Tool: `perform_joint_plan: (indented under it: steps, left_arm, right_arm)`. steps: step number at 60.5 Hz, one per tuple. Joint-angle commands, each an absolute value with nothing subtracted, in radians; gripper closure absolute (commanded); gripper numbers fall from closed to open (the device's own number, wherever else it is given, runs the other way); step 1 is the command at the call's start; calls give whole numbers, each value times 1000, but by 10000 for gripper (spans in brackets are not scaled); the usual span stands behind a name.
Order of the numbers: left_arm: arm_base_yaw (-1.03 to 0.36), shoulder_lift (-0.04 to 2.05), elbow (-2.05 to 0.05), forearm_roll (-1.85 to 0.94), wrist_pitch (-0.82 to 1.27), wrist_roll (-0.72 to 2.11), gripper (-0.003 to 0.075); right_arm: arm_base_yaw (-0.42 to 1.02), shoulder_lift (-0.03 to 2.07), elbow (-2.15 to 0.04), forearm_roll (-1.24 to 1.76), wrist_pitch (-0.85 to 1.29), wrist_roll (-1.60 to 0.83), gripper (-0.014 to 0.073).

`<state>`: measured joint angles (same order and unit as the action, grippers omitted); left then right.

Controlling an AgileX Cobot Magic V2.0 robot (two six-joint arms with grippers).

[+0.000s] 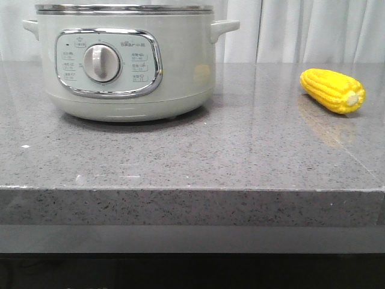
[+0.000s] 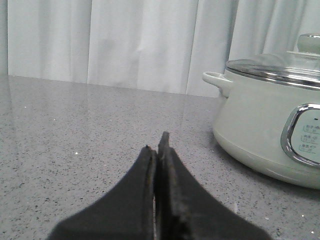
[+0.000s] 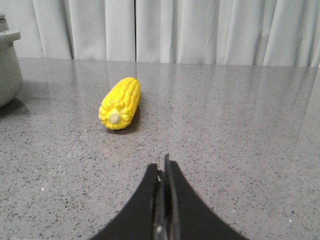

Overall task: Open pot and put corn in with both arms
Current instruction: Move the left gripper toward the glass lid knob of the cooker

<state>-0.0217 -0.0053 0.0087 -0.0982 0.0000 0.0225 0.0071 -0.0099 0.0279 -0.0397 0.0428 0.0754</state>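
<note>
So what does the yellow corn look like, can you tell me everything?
The corn is one bright yellow cob with neat rows of bumpy kernels and a pale round stub at one end. It looks shiny, like plastic. It lies on its side on the grey speckled counter, off to the right of the pot. Nothing else touches it.

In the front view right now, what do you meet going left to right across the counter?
The pot, its lid on and control dial facing the camera → a bare stretch of grey counter → the corn, lying on its side with its pale stub end pointing right and toward the camera.
</note>
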Motion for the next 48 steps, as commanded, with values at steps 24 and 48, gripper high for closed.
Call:
perform_joint_plan:
  steps: [24,48]
  left_arm:
    - [-20,-21,18,-105,-83,24,741]
    - [-20,-21,14,-106,-161,24,741]
  right_arm:
    - [3,-31,17,-39,-45,75,661]
    - [3,-31,12,-32,-155,75,661]
